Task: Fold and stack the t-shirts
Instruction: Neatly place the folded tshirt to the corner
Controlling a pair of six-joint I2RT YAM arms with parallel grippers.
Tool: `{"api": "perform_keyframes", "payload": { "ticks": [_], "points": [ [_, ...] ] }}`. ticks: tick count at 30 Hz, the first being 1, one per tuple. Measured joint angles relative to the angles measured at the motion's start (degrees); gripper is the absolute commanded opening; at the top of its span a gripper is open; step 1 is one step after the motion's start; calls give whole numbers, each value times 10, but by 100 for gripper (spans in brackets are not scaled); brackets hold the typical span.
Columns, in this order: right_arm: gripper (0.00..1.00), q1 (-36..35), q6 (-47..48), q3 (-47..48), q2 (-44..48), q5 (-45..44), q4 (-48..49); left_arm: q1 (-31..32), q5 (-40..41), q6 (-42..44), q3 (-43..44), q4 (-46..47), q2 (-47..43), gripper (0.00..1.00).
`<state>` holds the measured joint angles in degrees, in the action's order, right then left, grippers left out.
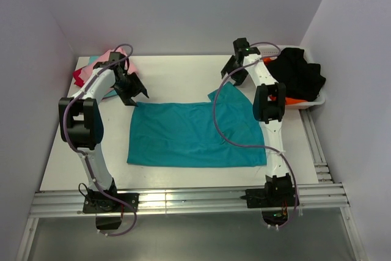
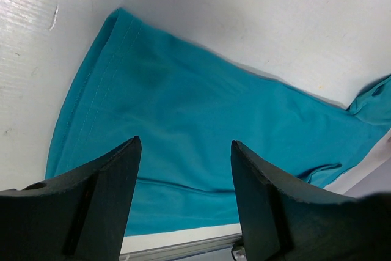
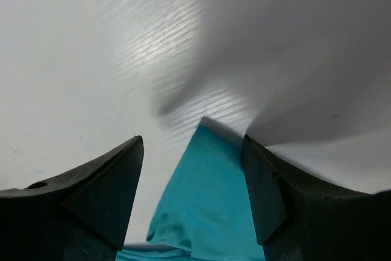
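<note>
A teal t-shirt lies spread flat in the middle of the table, one sleeve sticking out at its far right corner. My left gripper hovers over the shirt's far left corner, open; the left wrist view shows the teal cloth under the left gripper, with nothing pinched. My right gripper is just beyond the sleeve, also open. In the right wrist view the sleeve tip lies on the table between the spread fingers of the right gripper. A pile of pink, red and lighter teal t-shirts sits at the far left.
A white mesh basket at the far right holds black cloth and something orange. Grey walls close in the table on three sides. Metal rails run along the near edge by the arm bases.
</note>
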<state>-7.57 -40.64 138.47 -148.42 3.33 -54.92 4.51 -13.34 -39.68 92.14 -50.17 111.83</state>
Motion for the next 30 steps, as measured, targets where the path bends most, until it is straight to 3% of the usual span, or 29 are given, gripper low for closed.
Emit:
{"api": "perform_keyframes", "payload": {
  "ticks": [6,10,20,30],
  "points": [
    [40,-29,-9,-9,0,-8,0,-1,-7,1,-11,2,0,65],
    [0,-33,-2,-17,2,-9,-1,-2,-12,1,-18,13,0,65],
    [0,-24,-4,-43,15,-3,9,-17,8,10,-36,26,1,66],
    [0,-7,3,-86,42,-8,1,-67,45,12,27,39,71,63]
  ]
}}
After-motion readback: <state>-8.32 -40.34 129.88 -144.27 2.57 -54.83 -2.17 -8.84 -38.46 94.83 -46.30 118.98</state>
